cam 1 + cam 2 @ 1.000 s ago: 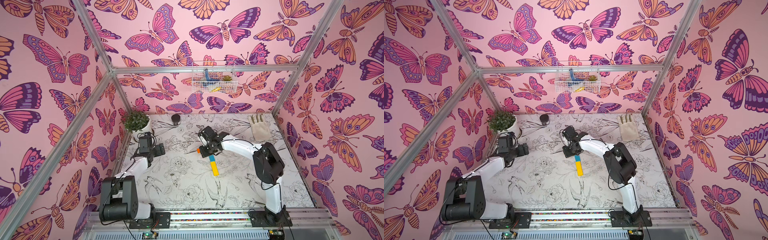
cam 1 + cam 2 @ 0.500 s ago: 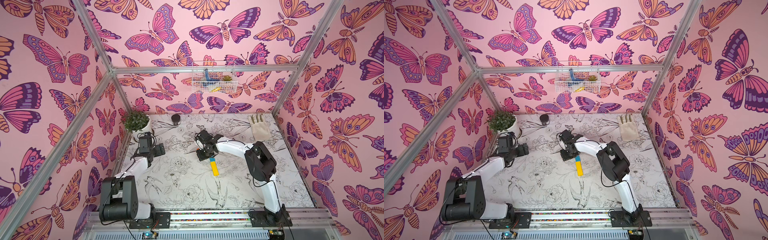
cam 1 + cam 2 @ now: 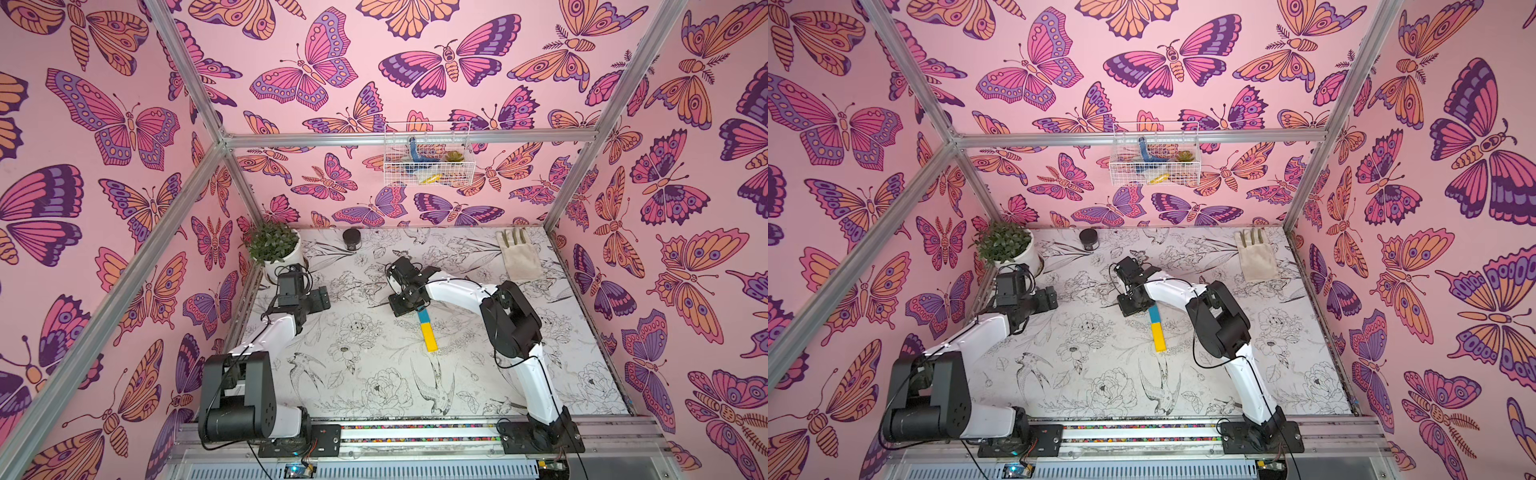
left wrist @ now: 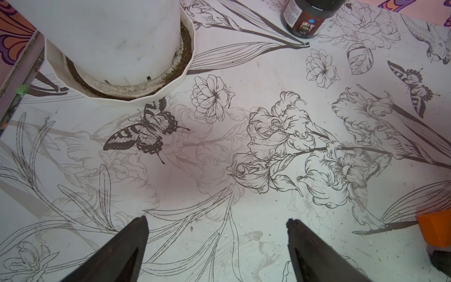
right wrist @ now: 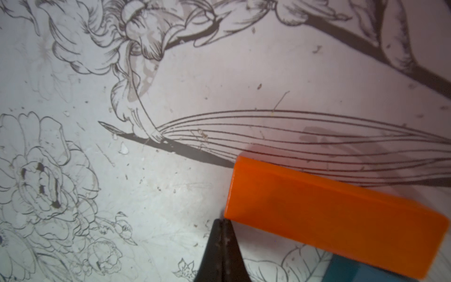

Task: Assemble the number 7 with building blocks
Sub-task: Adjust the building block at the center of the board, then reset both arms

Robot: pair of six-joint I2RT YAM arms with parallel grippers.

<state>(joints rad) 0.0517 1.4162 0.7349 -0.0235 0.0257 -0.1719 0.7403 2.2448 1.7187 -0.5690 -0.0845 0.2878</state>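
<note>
The right gripper (image 5: 223, 222) has its fingers pressed together, empty, and its tips touch a corner of the orange bar (image 5: 329, 219), which stretches away toward the blue bar (image 3: 423, 316), mid-frame in a top view; the spread left gripper (image 4: 217, 224) is farther.

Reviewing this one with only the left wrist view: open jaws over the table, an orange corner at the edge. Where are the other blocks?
Observer: In both top views the blue bar and yellow bar lie end to end on the table.
Operator: Is the orange bar held?
Observer: No. The right wrist view shows the orange bar lying flat, the right gripper shut, tips beside its corner.
Operator: Does it meet the blue?
Observer: It seems so: there the blue bar's end shows right against orange's long edge.
</note>
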